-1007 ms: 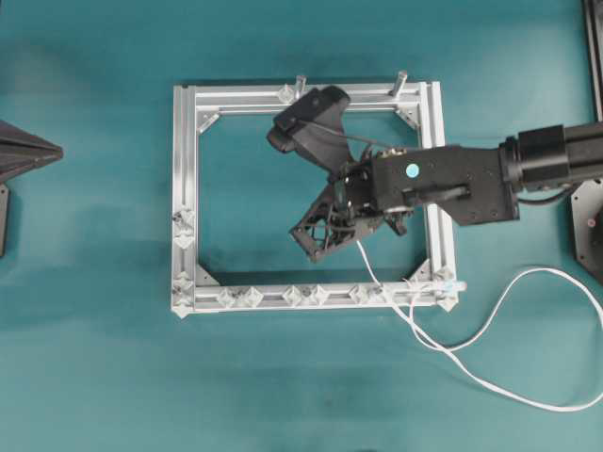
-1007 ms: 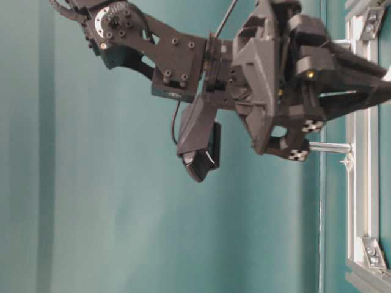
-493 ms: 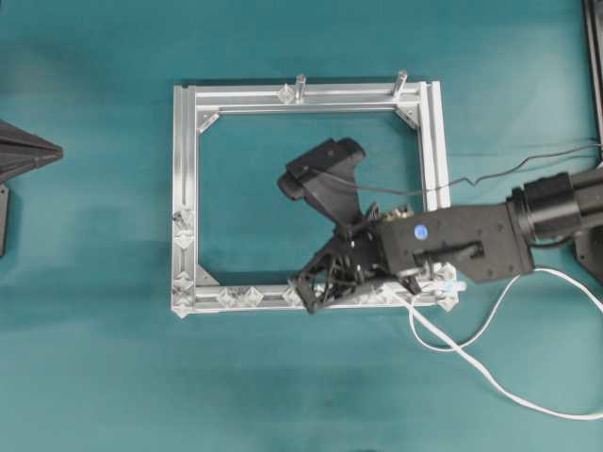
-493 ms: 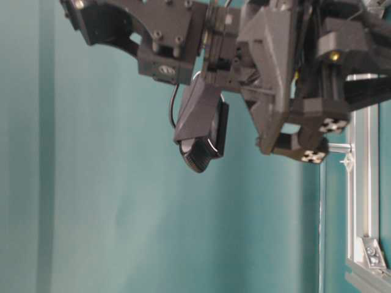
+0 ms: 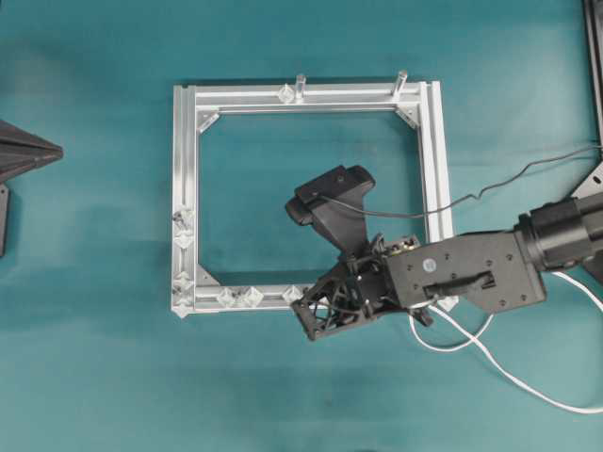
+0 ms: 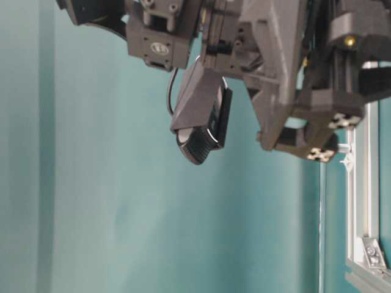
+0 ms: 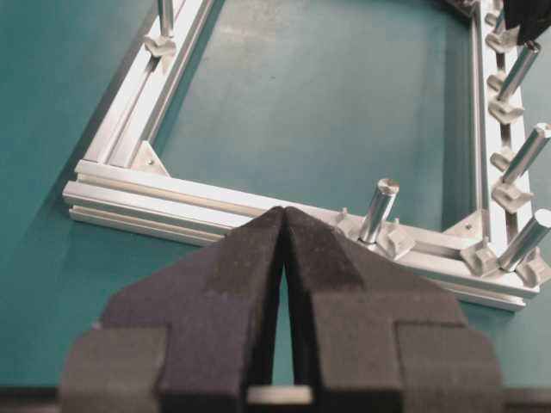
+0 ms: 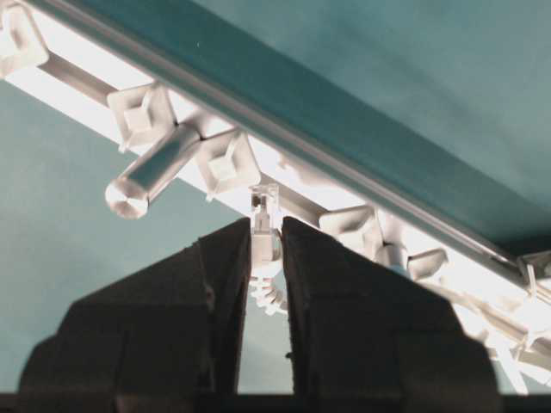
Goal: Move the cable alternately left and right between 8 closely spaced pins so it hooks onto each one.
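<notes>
Teal felt — square aluminium frame (image 5: 186, 198), translucent diamond pins (image 5: 238, 298).

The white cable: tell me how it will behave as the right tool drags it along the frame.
The cable probably stays floppy: it trails in loose loops on the table. It looks light and should follow the right tool, shut on its plug. It may snag, since the pins sit close together.

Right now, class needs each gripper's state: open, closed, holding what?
Left gripper: closed, holding nothing.
Right gripper: closed on the thin white cable at its small clear plug.
</notes>
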You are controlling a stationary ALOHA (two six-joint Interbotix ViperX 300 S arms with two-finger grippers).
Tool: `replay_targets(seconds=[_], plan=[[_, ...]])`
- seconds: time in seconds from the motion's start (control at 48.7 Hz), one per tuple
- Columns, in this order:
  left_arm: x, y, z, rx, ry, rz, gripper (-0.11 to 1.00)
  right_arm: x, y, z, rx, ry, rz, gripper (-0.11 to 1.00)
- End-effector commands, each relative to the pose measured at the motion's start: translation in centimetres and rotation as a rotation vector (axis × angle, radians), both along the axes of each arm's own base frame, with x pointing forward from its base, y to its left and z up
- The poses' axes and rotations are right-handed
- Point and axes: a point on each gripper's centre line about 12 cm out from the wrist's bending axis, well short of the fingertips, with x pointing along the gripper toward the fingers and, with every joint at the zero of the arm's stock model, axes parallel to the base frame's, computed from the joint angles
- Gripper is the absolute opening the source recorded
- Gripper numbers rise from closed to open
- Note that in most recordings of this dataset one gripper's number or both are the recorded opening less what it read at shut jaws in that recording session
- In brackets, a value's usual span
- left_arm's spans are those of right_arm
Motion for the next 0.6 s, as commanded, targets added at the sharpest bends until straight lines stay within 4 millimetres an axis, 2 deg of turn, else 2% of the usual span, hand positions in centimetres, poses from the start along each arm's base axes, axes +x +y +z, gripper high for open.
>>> replay_targets(seconds=[0.0,0.575], plan=[[0.12,0.07,0.32,-0.004,-0.007,0.005,0.00,0.34,0.50,1.30,0.011,-0.035,0.007,0.13],[0.12,0.07,0.32,-0.004,-0.007,0.005,0.00,0.35,0.43,1.30,0.004,-0.036,0.010,0.13]])
